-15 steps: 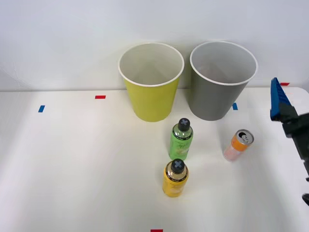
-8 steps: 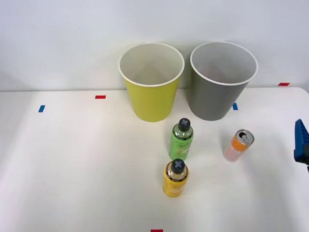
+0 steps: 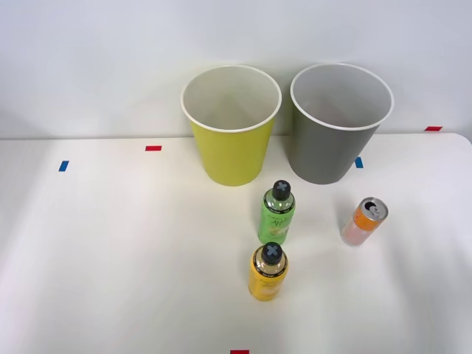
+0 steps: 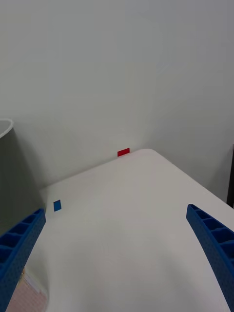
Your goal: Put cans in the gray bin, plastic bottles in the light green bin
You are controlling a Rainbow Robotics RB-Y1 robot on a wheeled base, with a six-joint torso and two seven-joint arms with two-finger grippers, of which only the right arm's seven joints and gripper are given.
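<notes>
Nearly level: ribbed blue right gripper (image 4: 117, 263) (jaws spread); upright: tapered gray bin (image 3: 335, 133).

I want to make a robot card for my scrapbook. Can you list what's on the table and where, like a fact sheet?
green bottle: upright, in front of the bins
yellow bottle: upright, nearer the camera than the green one
orange-pink can: standing on the right
light green bin: at the back, left of the gray bin
right gripper: open, holding nothing
</notes>
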